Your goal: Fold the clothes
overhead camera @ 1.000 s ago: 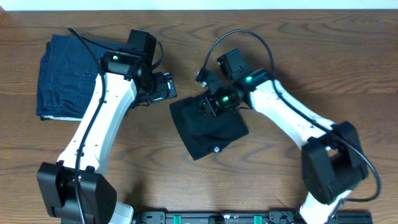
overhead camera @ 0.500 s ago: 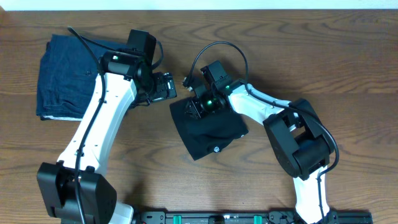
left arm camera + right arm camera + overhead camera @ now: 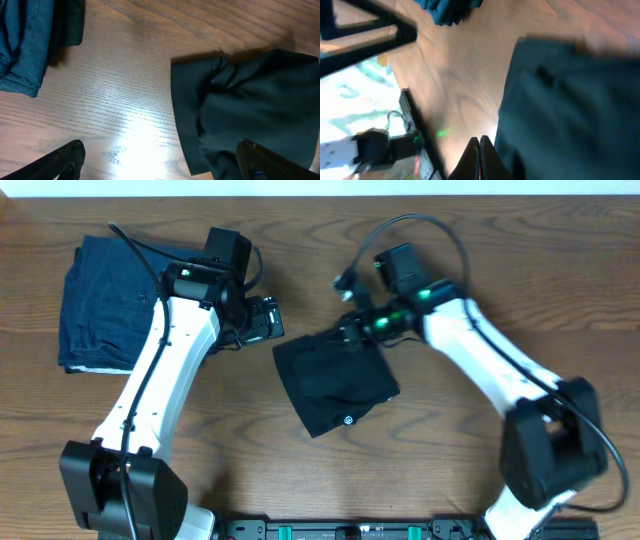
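Right tool (image 3: 352, 332), closed together, at edge of black T-shirt (image 3: 335, 380); left tool (image 3: 268, 320) wide apart, blue garment (image 3: 95, 300) beyond.

Two arms with smooth white shells and black joints: left arm (image 3: 160, 370), right arm (image 3: 480, 365). Matte black left claw (image 3: 263, 320), black right claw (image 3: 348, 334). Green lights (image 3: 385, 320) sit just behind the right claw, and a thin black cable (image 3: 400, 222) loops behind it.

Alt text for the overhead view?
A folded black T-shirt lies on a wooden table, the shut right gripper at its upper edge, the open left gripper alongside. A dark blue folded garment lies past the left gripper.
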### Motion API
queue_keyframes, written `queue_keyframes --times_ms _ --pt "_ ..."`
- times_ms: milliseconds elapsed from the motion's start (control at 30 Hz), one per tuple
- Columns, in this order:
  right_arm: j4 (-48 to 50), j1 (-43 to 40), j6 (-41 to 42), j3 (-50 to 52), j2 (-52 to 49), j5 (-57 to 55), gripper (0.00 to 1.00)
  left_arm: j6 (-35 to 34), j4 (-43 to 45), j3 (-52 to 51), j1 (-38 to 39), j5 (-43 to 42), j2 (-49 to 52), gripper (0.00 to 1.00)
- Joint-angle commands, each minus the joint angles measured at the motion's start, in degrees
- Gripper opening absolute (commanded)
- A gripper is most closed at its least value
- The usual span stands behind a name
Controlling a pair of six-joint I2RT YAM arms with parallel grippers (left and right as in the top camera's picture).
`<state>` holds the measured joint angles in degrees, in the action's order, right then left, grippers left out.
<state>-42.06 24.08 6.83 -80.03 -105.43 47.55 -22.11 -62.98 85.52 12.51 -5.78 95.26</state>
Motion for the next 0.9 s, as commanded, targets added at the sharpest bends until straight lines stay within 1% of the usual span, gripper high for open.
queue_keyframes --times_ms 0,100,267,400,500,633,733,867 --pt "-5.0 -0.1 -2.8 0.4 -0.5 -1.7 0.01 0.1 -0.2 -0.5 -0.3 0.5 0.3 0.98" --pt "-7.7 0.7 -4.6 2.5 -0.7 -2.2 0.01 0.1 -0.2 -0.5 -0.3 0.5 0.3 0.98" --pt "-6.4 1.9 -3.8 8.5 -0.7 -5.6 0.01 0.1 -0.2 -0.5 -0.3 0.5 0.3 0.98" --pt "0.2 1.9 -2.0 15.1 -0.7 -5.6 0.01 0.1 -0.2 -0.5 -0.3 0.5 0.3 0.98" --pt "7.3 1.9 3.5 20.8 -0.7 -5.6 0.01 0.1 -0.2 -0.5 -0.3 0.5 0.3 0.98" --pt "13.7 1.9 8.6 26.2 -0.7 -5.6 0.01 0.1 -0.2 -0.5 -0.3 0.5 0.3 0.98" --pt "15.3 1.8 10.2 27.8 -0.7 -5.7 0.01 0.1 -0.2 -0.5 -0.3 0.5 0.3 0.98" --pt "13.0 1.2 10.1 25.5 -0.1 -5.5 0.01 0.1 -0.2 -0.5 -0.3 0.5 0.3 0.98"
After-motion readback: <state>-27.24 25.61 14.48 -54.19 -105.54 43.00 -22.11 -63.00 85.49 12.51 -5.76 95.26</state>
